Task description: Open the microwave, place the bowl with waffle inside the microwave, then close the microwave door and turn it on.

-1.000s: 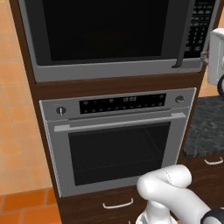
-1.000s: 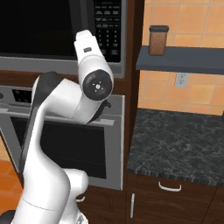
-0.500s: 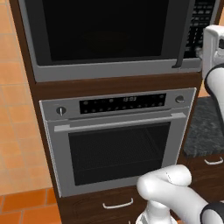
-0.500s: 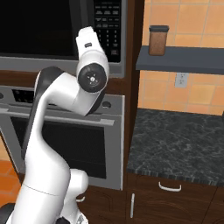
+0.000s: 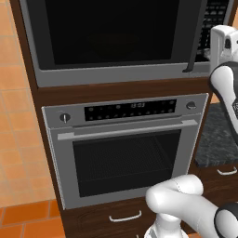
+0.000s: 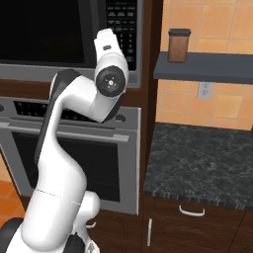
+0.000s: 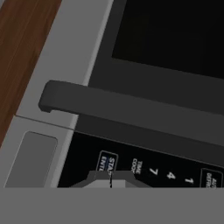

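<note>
The fingers (image 7: 111, 178), clenched on nothing, are pointing at the start key of the keypad (image 7: 144, 168), just beside the handle (image 7: 131, 108) of the shut microwave door (image 5: 111, 32), likely for pressing.

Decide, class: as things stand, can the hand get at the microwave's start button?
Probably yes. In the hand view the shut hand sits right in front of the start button on the keypad, with nothing between them; the door handle lies off to one side.
</note>
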